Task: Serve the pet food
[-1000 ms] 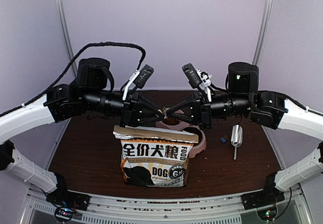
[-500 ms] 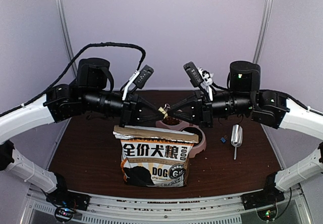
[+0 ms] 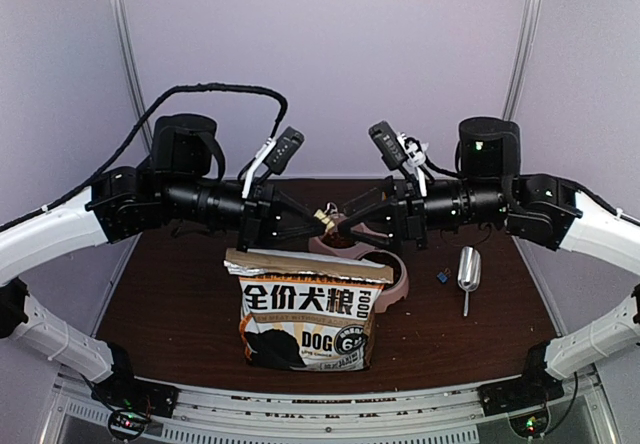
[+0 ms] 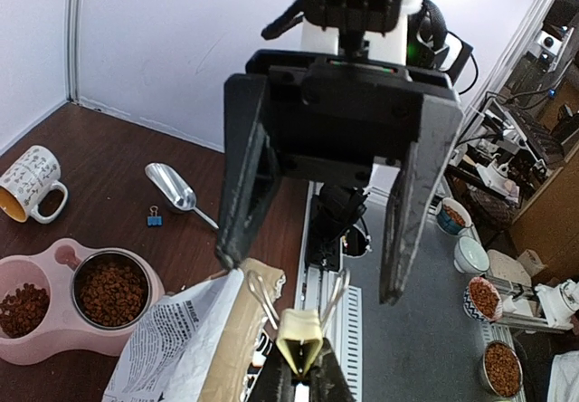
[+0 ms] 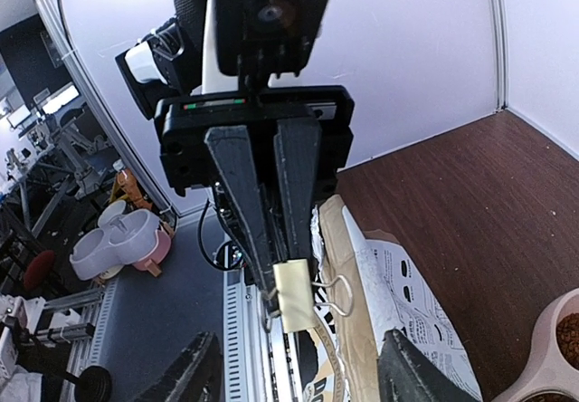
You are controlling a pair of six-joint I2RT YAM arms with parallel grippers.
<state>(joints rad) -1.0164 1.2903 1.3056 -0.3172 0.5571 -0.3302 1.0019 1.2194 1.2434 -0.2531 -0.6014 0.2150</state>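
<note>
Currently, the left gripper (image 3: 316, 220) is clamped on a cream binder clip (image 4: 300, 343), held in the air above the folded top of the DOG bag (image 3: 305, 309). The clip appears clear of the bag, probably to be put on to close the bag. The right gripper (image 4: 317, 266) faces it with fingers spread, touching nothing. The pet food (image 4: 110, 289) lies in both compartments of the pink double bowl (image 4: 45, 348), behind the bag. A metal scoop (image 3: 468, 269), a small blue clip (image 3: 441, 277) and a mug (image 4: 32, 180) lie further off. The upright bag stands between the arm bases and the bowl.
</note>
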